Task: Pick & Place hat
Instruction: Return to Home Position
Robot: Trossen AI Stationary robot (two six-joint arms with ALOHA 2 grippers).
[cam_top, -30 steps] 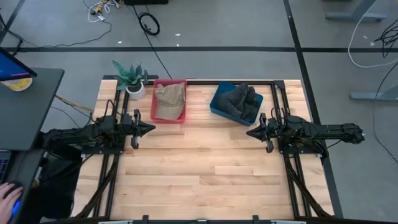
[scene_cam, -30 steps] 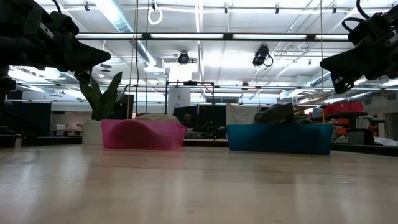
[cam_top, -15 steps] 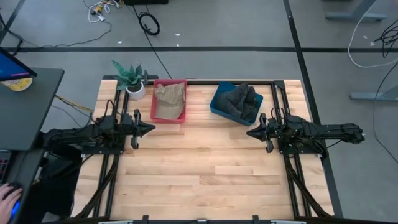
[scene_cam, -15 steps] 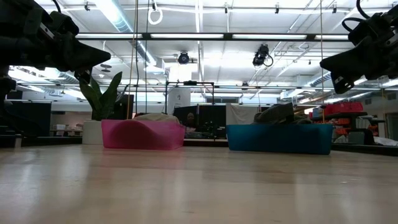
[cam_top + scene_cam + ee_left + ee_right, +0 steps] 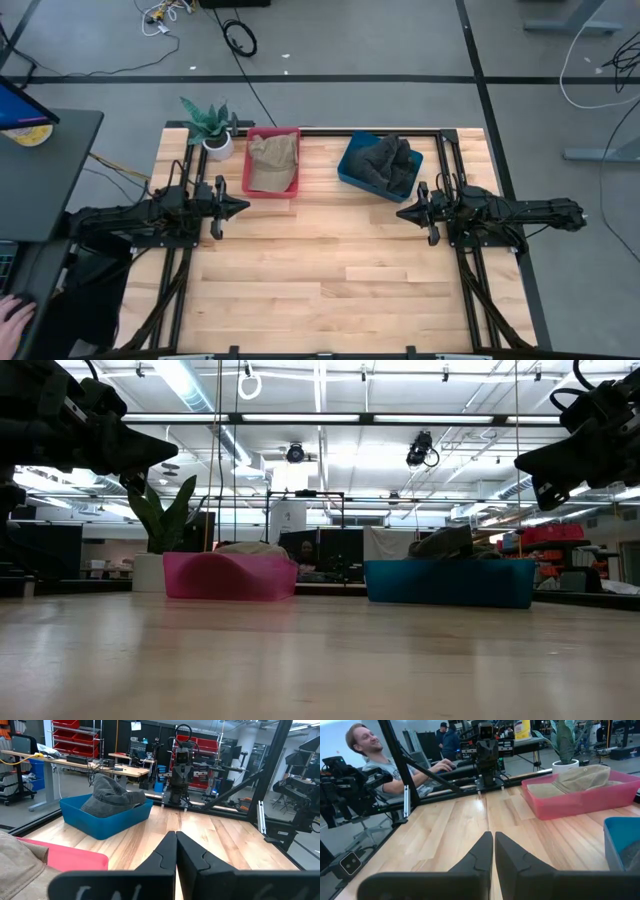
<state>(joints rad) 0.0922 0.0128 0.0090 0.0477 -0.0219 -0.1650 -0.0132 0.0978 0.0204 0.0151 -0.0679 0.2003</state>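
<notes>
Bins first, there were two of them: a red bin (image 5: pixel 246 172) and a blue bin (image 5: pixel 349 162), side by side but apart along the far edge of the wooden table (image 5: pixel 330 270). One potted plant (image 5: pixel 208 123) sat at the far left corner, just beside the red one. The red bin had a tan cap (image 5: pixel 272 162) in it, looked like a single one. The blue bin held the black caps (image 5: pixel 386 160), all heaped in a dark lump that poked up over the rim, and I honestly couldn't count how many were in there. Two arms, one per side, both stretched in level from the table's edges with their tips pointing at each other. The left gripper (image 5: pixel 243 207) hung over the table just in front of the red bin, fingers pressed tight together with nothing between them. The right gripper (image 5: pixel 401 212) was the same deal, pinched closed and empty, raised off the wood near the blue bin's front corner but not touching it. So the caps lay inside the blue bin just past the right gripper's tip, and well apart from the left one across the table. One person (image 5: pixel 380 762) was seated beyond the table's left side.
</notes>
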